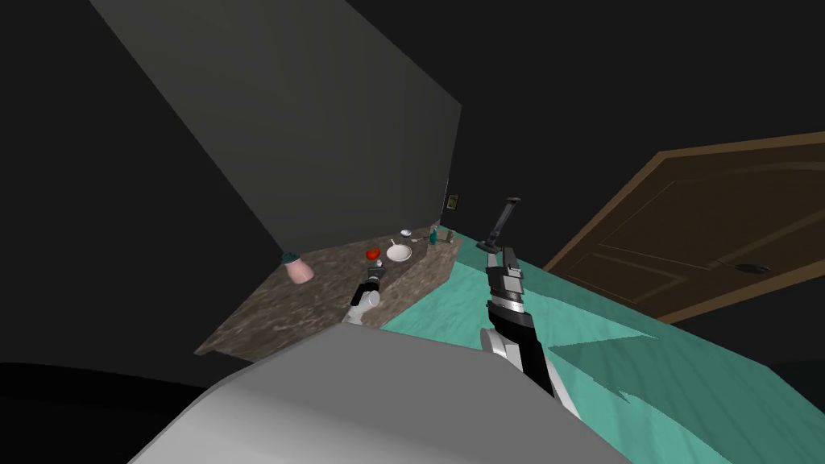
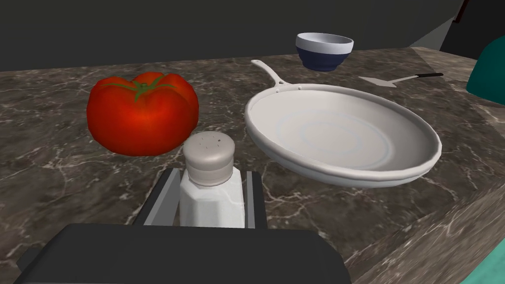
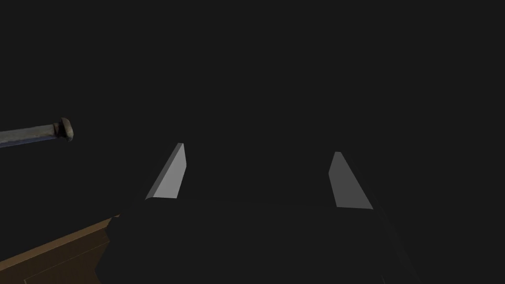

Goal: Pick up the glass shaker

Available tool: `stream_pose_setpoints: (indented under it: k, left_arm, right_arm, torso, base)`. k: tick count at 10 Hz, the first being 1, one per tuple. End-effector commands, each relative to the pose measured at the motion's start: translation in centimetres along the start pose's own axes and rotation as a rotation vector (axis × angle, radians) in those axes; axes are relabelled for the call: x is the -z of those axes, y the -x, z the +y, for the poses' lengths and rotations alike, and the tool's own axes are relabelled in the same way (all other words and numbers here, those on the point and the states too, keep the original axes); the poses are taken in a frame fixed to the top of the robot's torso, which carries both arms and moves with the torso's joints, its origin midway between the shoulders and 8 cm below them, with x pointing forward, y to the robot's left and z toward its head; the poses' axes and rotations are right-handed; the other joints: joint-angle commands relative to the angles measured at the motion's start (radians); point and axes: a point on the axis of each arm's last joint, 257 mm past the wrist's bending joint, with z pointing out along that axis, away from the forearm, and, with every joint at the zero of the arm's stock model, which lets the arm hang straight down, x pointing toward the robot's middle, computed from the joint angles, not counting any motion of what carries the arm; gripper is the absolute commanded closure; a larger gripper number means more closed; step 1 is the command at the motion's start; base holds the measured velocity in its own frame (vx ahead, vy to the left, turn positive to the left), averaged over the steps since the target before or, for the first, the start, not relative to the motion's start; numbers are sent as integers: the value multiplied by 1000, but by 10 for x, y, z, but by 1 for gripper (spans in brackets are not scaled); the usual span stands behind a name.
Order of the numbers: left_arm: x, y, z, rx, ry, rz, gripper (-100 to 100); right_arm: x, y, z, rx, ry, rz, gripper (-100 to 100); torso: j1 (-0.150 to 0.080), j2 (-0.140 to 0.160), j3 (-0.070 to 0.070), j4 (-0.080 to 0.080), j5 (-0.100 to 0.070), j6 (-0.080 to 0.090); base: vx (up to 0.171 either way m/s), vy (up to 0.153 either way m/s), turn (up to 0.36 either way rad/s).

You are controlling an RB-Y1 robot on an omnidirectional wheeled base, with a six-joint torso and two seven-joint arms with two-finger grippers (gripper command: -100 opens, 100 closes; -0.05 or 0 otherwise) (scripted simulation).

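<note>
A dark marbled worktop (image 2: 59, 162) meets a grey wall (image 1: 322, 121), with teal floor (image 1: 612, 338) beside it. There the left end effector (image 2: 212, 171) clamps the white shaker (image 2: 211, 190), near a tomato (image 2: 143, 113) and a pan (image 2: 345, 135). The shaker's base is hidden. The right end effector (image 3: 258, 148) hangs open.

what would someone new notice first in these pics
The red tomato on the dark veined counter jumps out first. Close beside it, the left gripper is shut on the white shaker. A big pale pan lies on the shaker's other side.
</note>
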Motion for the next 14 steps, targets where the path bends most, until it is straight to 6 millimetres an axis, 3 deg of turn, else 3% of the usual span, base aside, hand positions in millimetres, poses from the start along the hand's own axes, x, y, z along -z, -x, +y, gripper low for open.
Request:
stream_pose_setpoints:
  k: [1,6,11,14]
  left_arm:
    - [12,3,-11,-3,-18,-6,100]
    - [46,4,-48,-13,-74,-13,100]
    - [74,-10,-78,-26,-122,6,100]
    - [103,-8,-103,-46,-162,-15,100]
  right_arm:
    - [0,0,0,0,0,0,0]
    - [0,0,0,0,0,0,0]
    - [0,0,0,0,0,0,0]
    - [0,0,0,0,0,0,0]
  torso:
    - [0,0,0,0,0,0]
    - [0,-1,-1,-1,0,0]
    - [0,-1,-1,-2,0,-2]
    - [0,-2,-2,-2,0,-1]
  base:
    - [47,0,-171]
    - [30,3,-88]
    - [25,3,-76]
    - [37,5,-150]
